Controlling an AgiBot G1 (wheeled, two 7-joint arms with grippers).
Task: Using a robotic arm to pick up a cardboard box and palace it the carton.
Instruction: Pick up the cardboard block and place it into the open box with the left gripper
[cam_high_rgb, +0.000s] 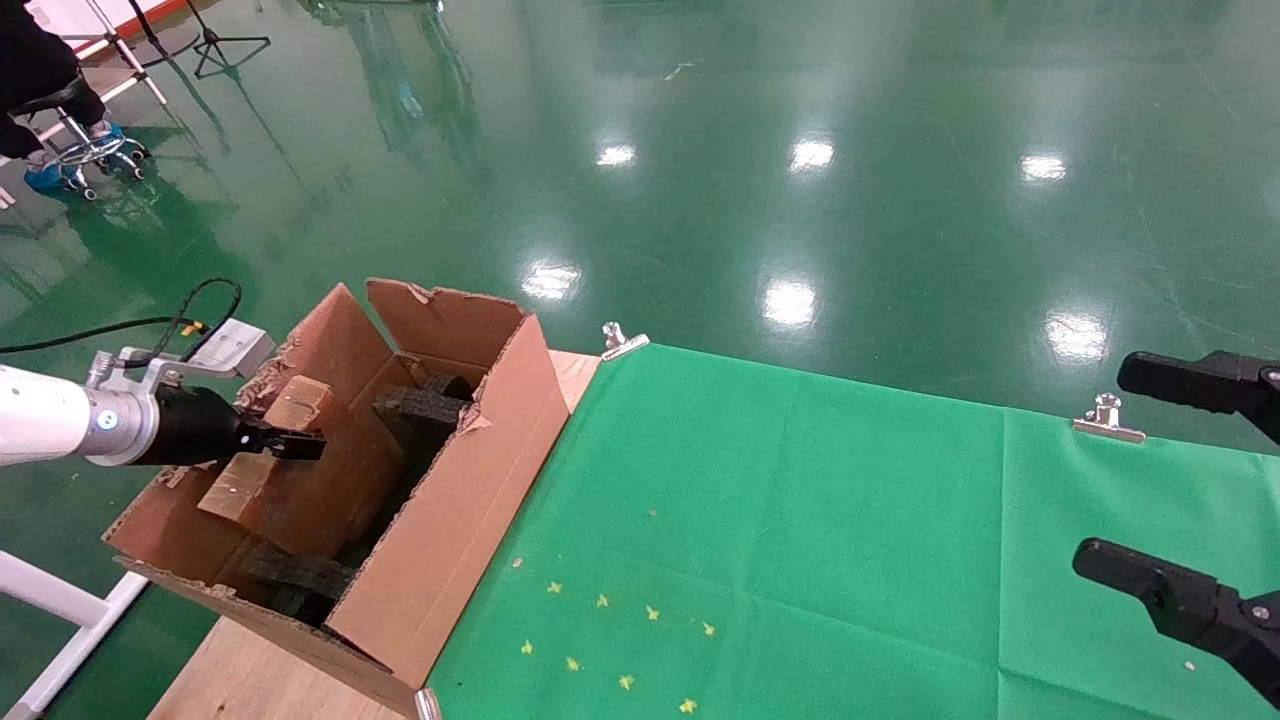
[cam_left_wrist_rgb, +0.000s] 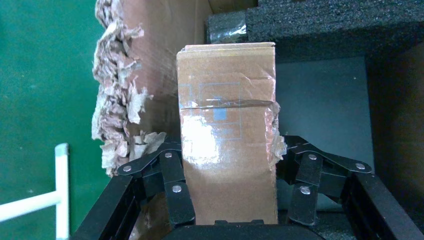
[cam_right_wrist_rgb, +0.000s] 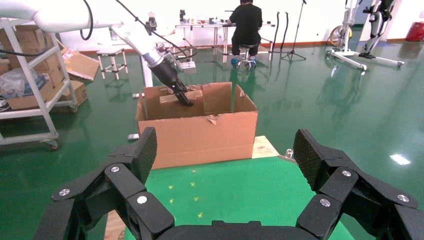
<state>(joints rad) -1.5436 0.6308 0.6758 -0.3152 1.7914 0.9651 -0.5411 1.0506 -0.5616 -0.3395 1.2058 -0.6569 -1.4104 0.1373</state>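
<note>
My left gripper (cam_high_rgb: 297, 446) on the white robotic arm (cam_high_rgb: 50, 415) is shut on the small taped cardboard box (cam_high_rgb: 262, 452). It holds the box tilted inside the open top of the carton (cam_high_rgb: 480, 480), near the carton's left wall. In the left wrist view the box (cam_left_wrist_rgb: 227, 100) sits between both fingers (cam_left_wrist_rgb: 172, 175), with the torn flap (cam_left_wrist_rgb: 120, 100) beside it and black foam (cam_left_wrist_rgb: 325, 25) beyond. The right wrist view shows the carton (cam_right_wrist_rgb: 200, 135) and the box (cam_right_wrist_rgb: 172, 97) from afar. My right gripper (cam_high_rgb: 1100, 465) is open and empty over the table's right side.
The carton stands on the left end of a wooden table (cam_high_rgb: 260, 680) covered by a green cloth (cam_high_rgb: 760, 540) held by metal clips (cam_high_rgb: 1108, 420). Small yellow marks (cam_high_rgb: 620, 640) dot the cloth. A seated person (cam_right_wrist_rgb: 248, 25) and racks are far off.
</note>
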